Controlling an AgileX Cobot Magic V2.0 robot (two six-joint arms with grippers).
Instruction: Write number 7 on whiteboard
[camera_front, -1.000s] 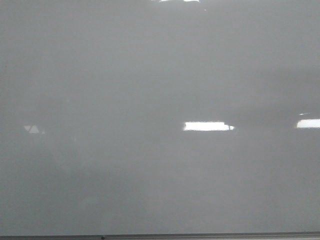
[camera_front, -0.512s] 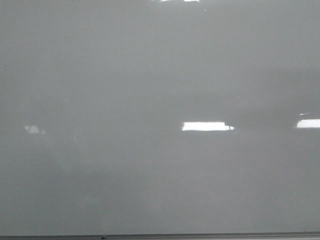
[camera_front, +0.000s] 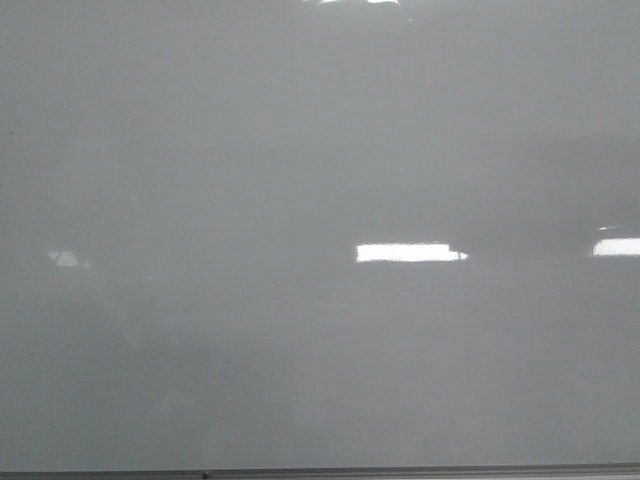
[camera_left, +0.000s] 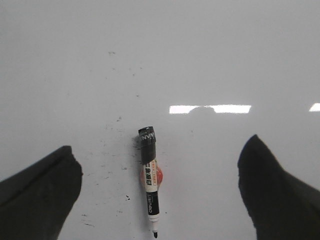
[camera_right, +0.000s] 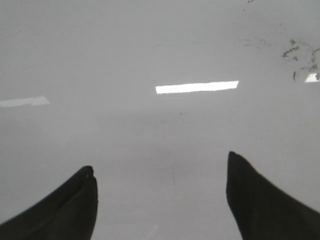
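My left gripper (camera_left: 159, 192) points nearly level toward the upright board with its two dark fingers (camera_left: 37, 192) spread wide, holding nothing. Between them, on the board ahead, a black-ended marker pen is held up, with a white and orange label (camera_left: 149, 183); it touches neither finger and stands upright against the board, its bare tip pointing down and its black end up. Small black specks and smudges (camera_left: 120, 150) dot the board around the pen, thickest toward its black end.

My right gripper (camera_right: 160, 200) is spread wide too, both black fingers (camera_right: 267, 205) apart and empty in front of a plain stretch of the board. Farther out on that side I see a patch of grey, flaky smears (camera_right: 300, 55) near a bright strip of reflected light (camera_right: 197, 87).

The large glossy pale grey whiteboard (camera_front: 250, 150) fills the front view down to its thin grey bottom edge. Only white glare shows on it; I see no stroke of the number 7 anywhere.
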